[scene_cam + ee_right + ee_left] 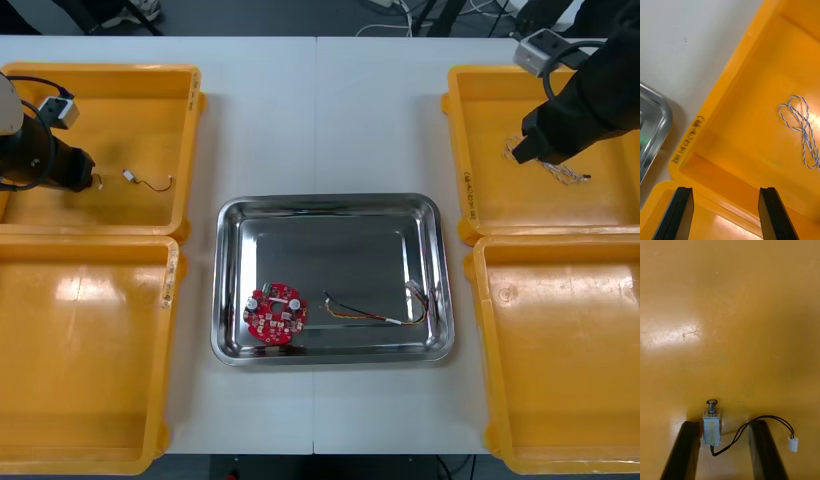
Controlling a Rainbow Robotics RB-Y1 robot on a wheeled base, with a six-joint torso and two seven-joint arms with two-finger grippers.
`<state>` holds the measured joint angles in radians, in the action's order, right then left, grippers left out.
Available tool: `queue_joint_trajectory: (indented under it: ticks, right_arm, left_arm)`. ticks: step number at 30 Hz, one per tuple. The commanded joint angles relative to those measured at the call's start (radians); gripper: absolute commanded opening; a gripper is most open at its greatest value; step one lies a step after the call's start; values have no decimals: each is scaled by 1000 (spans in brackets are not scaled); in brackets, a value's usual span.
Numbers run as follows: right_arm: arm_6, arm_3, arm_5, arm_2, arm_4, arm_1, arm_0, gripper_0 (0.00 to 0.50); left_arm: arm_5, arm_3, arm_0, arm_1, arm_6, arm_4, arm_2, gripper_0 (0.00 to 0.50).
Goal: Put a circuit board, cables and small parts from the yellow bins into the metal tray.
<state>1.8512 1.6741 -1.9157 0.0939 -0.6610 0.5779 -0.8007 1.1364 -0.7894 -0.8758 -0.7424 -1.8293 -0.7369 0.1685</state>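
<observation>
Reaching low into the far left yellow bin (190,150), the left gripper (724,423) stands open around a small metal part (711,426) with a black cable (752,420). The right gripper (726,189), open too, hangs above the far right yellow bin (460,150), near the twisted blue and white cable (802,129).

The metal tray (340,250) gleams smooth, the yellow bins (90,340) are glossy plastic, the table (320,110) matt
</observation>
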Motion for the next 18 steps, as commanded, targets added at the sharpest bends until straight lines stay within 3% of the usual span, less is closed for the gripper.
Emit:
queue_joint_trajectory:
  ticks: [1, 12, 18]
  right_arm:
    - [8, -88, -4, 52, 37, 63, -84, 500]
    - [20, -295, -4, 127, 80, 103, -129, 500]
    - [46, -419, 60, 130, 93, 108, -166, 500]
  left_arm:
    - [-15, 10, -45, 5, -157, -13, 9, 0]
    - [0, 9, -46, -2, -156, -21, 6, 0]
    - [95, -53, -46, -26, -150, -7, -15, 0]
